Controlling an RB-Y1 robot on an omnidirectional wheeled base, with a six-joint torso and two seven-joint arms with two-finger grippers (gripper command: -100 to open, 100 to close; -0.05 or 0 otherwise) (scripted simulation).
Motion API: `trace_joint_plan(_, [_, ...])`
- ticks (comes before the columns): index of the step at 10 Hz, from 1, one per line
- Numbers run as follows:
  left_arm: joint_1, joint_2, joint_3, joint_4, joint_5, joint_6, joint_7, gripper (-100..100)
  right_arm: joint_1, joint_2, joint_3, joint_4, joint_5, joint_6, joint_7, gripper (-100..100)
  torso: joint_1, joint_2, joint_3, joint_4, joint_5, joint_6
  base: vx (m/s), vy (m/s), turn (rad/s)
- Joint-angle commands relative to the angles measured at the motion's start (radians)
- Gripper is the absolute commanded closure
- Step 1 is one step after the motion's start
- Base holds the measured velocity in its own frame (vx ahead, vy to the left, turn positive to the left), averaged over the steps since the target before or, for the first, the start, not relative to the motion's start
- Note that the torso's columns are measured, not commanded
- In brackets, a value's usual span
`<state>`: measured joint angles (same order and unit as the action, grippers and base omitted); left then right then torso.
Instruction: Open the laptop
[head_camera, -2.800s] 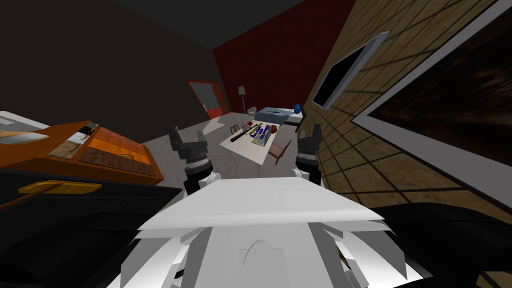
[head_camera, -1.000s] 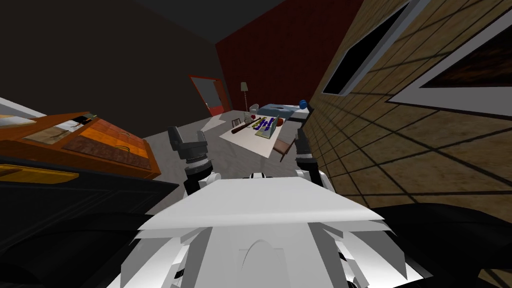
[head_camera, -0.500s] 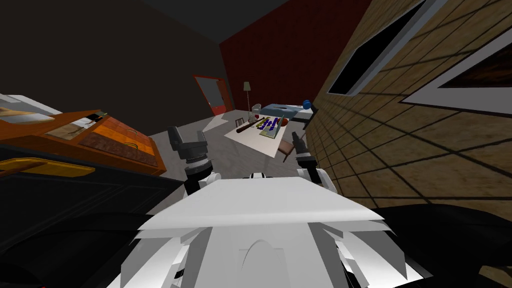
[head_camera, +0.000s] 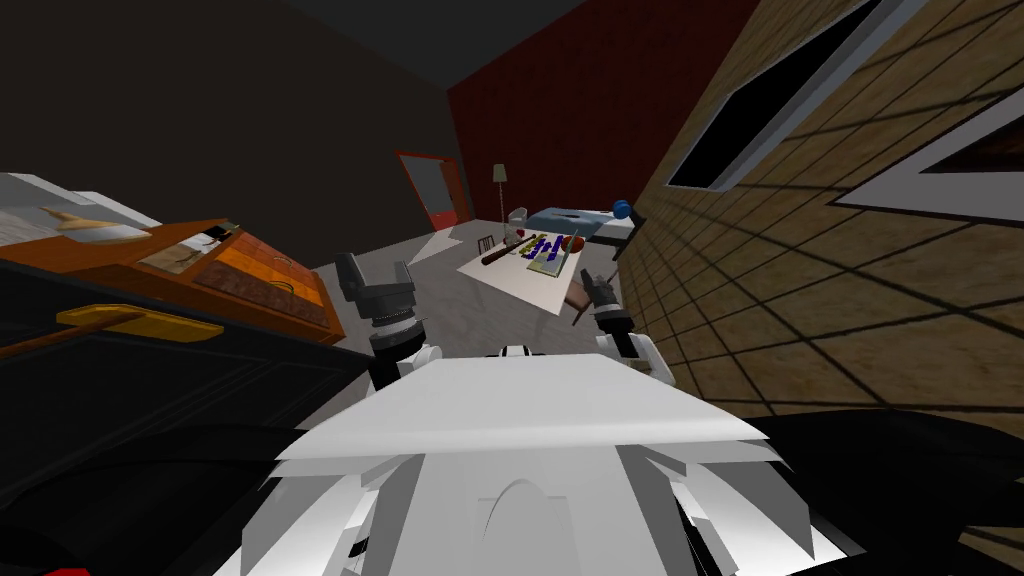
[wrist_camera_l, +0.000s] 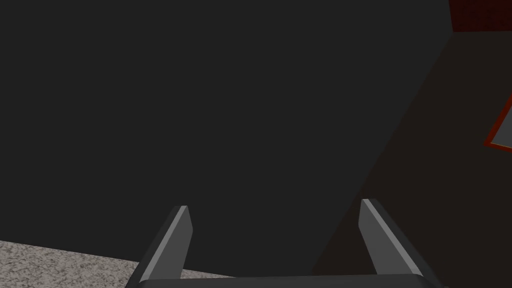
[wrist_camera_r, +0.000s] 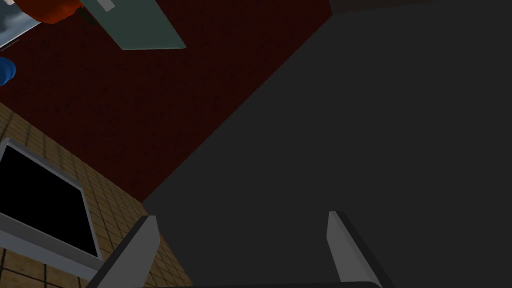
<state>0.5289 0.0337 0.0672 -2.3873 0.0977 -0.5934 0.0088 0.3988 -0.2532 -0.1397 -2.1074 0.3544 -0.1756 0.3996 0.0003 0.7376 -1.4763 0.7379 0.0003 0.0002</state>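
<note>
Far ahead, a white table (head_camera: 520, 282) carries a small grey-green laptop (head_camera: 547, 262) with its lid partly raised, beside a dark bat, purple pieces and a red ball (head_camera: 573, 243). Both arms are held up in front of my chest, well short of the table. My left gripper (head_camera: 375, 275) is open and empty, and its wrist view shows its fingers wide apart (wrist_camera_l: 272, 220). My right gripper (head_camera: 597, 282) points toward the table and is open and empty (wrist_camera_r: 242, 232). Past it, a grey-green slab (wrist_camera_r: 135, 25) lies next to a red thing.
An orange-brown dresser (head_camera: 250, 280) and low black furniture (head_camera: 150, 370) stand at my left. A tan tiled wall (head_camera: 800, 270) runs close along my right. A brown chair (head_camera: 578, 292) stands at the table's near side. Beyond are a bed (head_camera: 575, 218), a floor lamp (head_camera: 499, 180) and a red-framed door (head_camera: 440, 195).
My view has swung, so the dresser and table sit further right in the head view. The right gripper has tipped forward toward the table. The left arm holds its pose.
</note>
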Motion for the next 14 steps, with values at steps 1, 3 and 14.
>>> trace_joint_plan(1, [0.0, 0.0, 0.0, 0.0, 0.0, 0.0, 0.0, 0, -0.023, -0.018, -0.027, 0.05, 0.077, 0.057, 0.067, -100, 0.0, 0.0, 0.0, 0.0, 0.0, 0.0, 0.022, 0.118, 0.109])
trace_joint_plan(3, [0.0, 0.0, 0.0, 0.0, 0.0, 0.0, 0.0, 0, -0.042, -0.036, -0.055, 0.098, 0.141, 0.106, 0.124, -100, 0.0, 0.0, 0.0, 0.0, 0.0, 0.0, 0.01, 0.128, 0.117])
trace_joint_plan(14, [0.0, 0.0, 0.0, 0.0, 0.0, 0.0, 0.0, 0, -0.119, -0.18, -0.206, 0.345, 0.352, 0.286, 0.342, -100, -0.001, -0.001, 0.0, 0.0, 0.0, 0.0, 0.07, 0.063, 0.136])
